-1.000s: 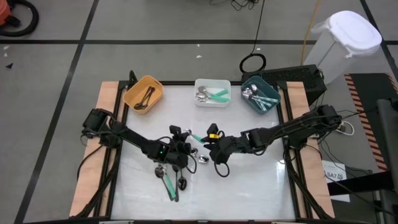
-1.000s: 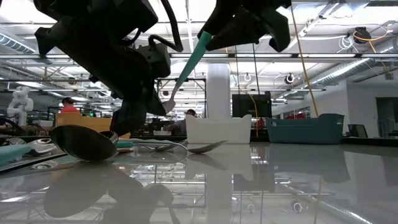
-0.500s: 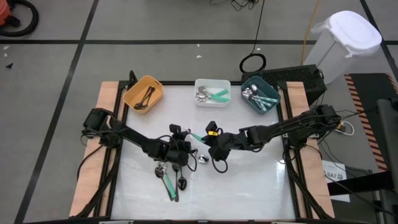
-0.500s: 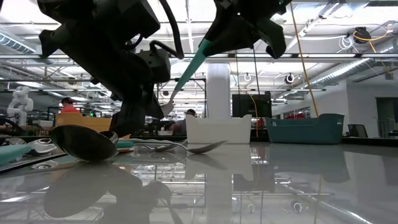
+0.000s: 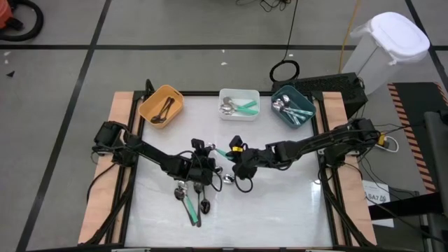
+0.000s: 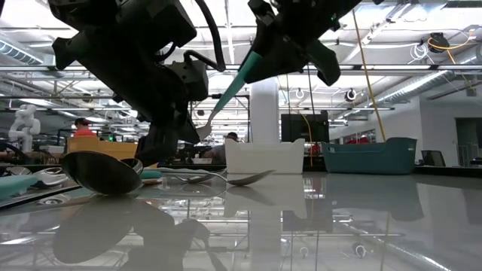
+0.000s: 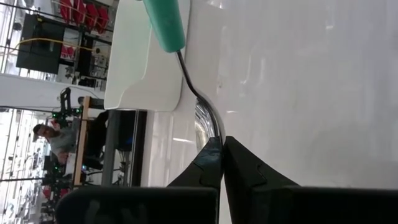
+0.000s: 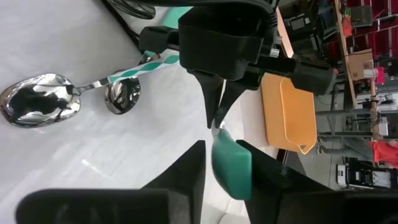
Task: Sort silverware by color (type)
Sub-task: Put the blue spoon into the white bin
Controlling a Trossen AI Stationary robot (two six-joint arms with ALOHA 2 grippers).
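A spoon with a mint-green handle (image 6: 235, 79) hangs in the air over the table's middle, between my two grippers. My left gripper (image 7: 222, 149) is shut on its metal end; the high view shows that gripper (image 5: 205, 163) left of centre. My right gripper (image 8: 229, 163) is closed on the green handle and comes from the table's right (image 5: 235, 157). More silverware lies on the table below: a large spoon (image 8: 40, 106) and a spoon with a striped handle (image 8: 149, 62). A green-handled spoon (image 5: 189, 205) and a dark one (image 5: 205, 206) lie there too. My left gripper pinches the spoon's metal bowl end (image 7: 210, 127) between its two shut fingertips. It slants down from the table's left. The spoon is clear of the table and tilts up, handle toward the other gripper. My right gripper has the free end of the green handle (image 8: 231, 158) between its two fingers, slanting down from the table's right. The spoon hangs lifted, its bowl end lower and in the other gripper (image 8: 217, 109).
Along the far edge stand three bins: an orange one (image 5: 161, 105) with dark spoons, a white one (image 5: 239, 103) and a teal one (image 5: 292, 106) with spoons. Several spoons lie under the grippers. A person (image 7: 53, 137) shows far behind the table.
My right gripper has come a little toward the table's left and down, onto the upper end of the green handle. The spoon and my left gripper have stayed where they were.
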